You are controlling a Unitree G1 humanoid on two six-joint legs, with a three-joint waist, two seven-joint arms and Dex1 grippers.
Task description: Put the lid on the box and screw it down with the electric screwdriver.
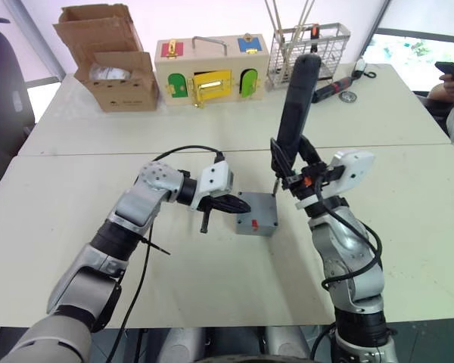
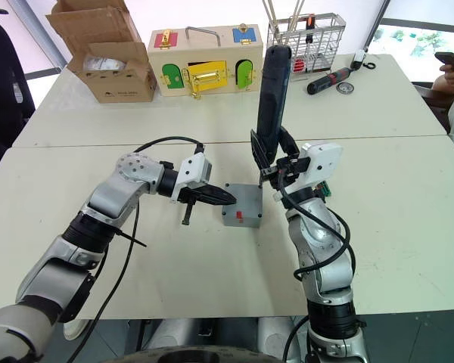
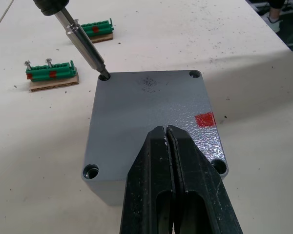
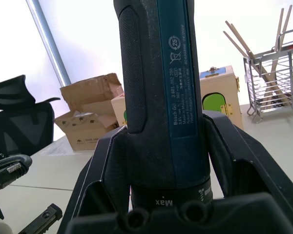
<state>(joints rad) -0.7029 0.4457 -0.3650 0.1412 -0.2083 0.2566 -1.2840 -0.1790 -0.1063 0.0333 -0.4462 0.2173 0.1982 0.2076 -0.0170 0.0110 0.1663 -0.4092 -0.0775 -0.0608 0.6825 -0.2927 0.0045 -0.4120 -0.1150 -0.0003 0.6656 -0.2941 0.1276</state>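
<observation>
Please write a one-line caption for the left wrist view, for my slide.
The electric screwdriver puts its bit into a corner hole of the lid while the shut left gripper rests on top.

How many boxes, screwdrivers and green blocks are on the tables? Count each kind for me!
Boxes: 3, the grey box with its lid on, the cardboard box, the wooden box.
Screwdrivers: 2, the electric screwdriver in the right gripper, the hand screwdriver.
Green blocks: 2.
Total: 7.
</observation>
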